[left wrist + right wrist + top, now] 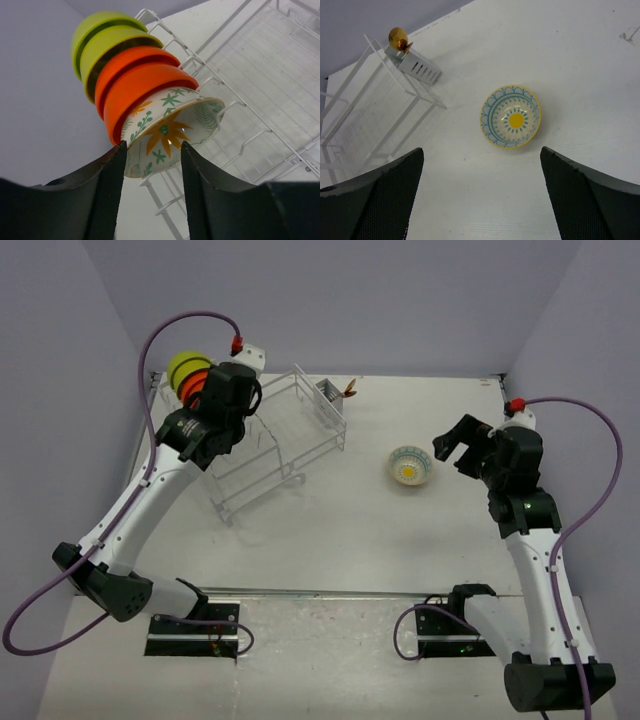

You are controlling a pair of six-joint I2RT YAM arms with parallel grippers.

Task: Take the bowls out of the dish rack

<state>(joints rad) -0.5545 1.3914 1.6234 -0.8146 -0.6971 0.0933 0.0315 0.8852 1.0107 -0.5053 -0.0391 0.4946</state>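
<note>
Left claw [153, 150], partly open, faces bowls [142, 82] nested on edge, their row running along the dish rack [250, 135]. Right claw [481, 155] gapes wide.

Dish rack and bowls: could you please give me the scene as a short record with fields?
in dish rack: two green bowls, two orange bowls, one floral bowl, on edge, nested
on table: blue-and-yellow bowl, upright
left gripper: open, floral bowl between its jaws
right gripper: open, above blue-and-yellow bowl
</note>
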